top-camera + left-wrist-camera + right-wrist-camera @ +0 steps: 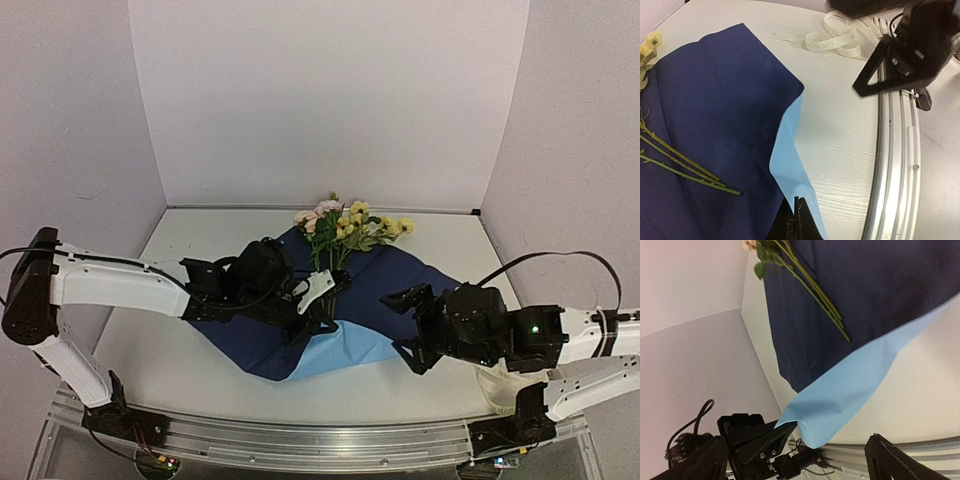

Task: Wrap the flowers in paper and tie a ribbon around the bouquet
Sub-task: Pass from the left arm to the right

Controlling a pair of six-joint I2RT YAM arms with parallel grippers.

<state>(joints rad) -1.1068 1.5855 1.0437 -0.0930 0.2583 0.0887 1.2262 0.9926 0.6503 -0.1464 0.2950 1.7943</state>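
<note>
Nearest you: metal rail [320,437] along the front edge of the table [170,355], with both arm bases bolted to it.

Ribbon [835,39]: cream, printed, lying in loose loops on the bare table just beside the rail, apart from the paper and close to the right arm.

Right fingers [895,462]: spread wide, holding nothing. You will find them hovering beside the paper's near right edge.

Paper [410,275]: spread mid-table, dark blue side up. Its near corner is folded over and raised, showing the light blue face.

Left fingers [790,225]: pressed together, pinching that raised light blue corner.

Flowers [345,225]: stems lie on the dark paper, with pink and yellow heads reaching past its far edge.

Farthest from you: plain pale walls [320,100].
</note>
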